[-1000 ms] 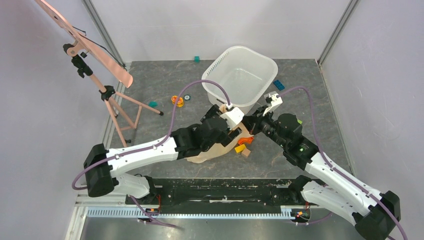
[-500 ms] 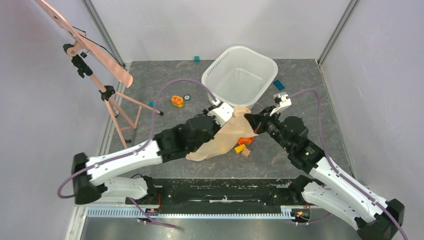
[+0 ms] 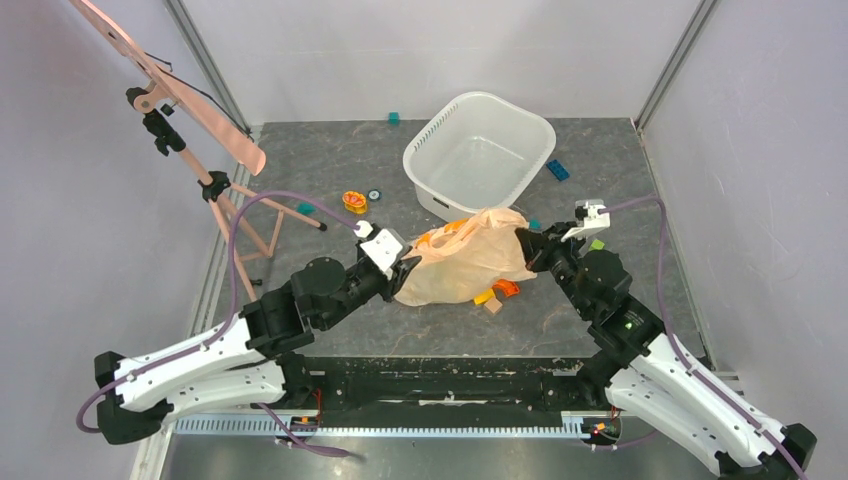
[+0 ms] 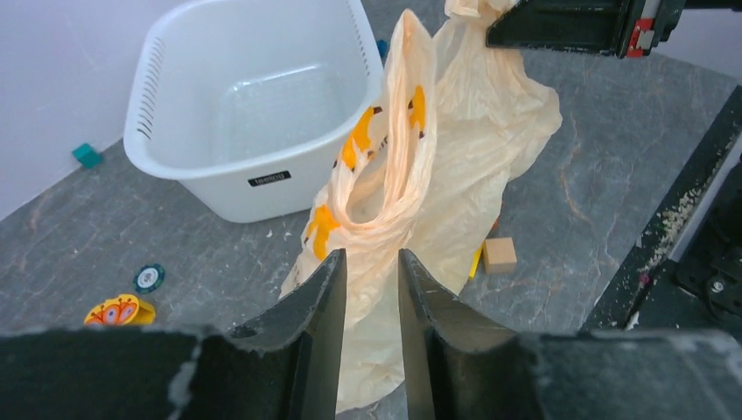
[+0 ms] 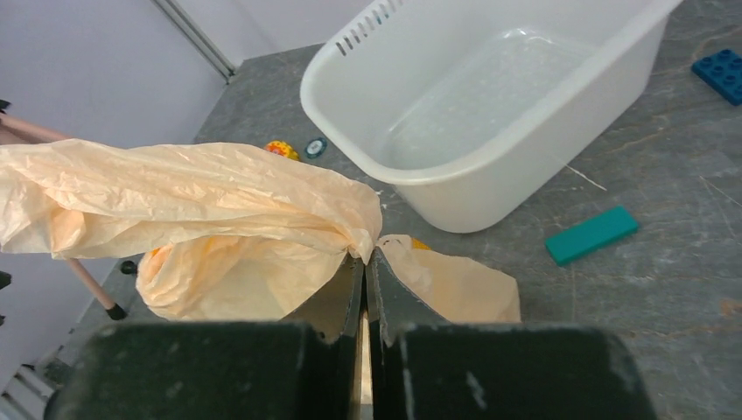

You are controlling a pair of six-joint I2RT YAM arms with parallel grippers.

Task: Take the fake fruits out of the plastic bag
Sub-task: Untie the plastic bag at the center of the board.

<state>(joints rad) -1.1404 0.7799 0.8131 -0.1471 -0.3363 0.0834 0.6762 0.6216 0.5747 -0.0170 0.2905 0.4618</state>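
The peach plastic bag with yellow banana prints hangs from my right gripper alone, just in front of the white tub. My left gripper is at its left end, and in the left wrist view the bunched bag hangs beyond its parted, empty jaws. My right gripper is pinched shut on a fold at the right end, where the bag gathers at its tips. The bag's mouth gapes toward the left wrist camera. The fake fruits are hidden.
The white tub stands right behind the bag. Small toy blocks lie under the bag's near edge. A wooden easel stands at the left, an orange flower disc beside it. A blue block and a teal block lie near the tub.
My left gripper partly closed and drew back to the left and nearer. My right gripper moved right. The bag rose off the floor and spread out.
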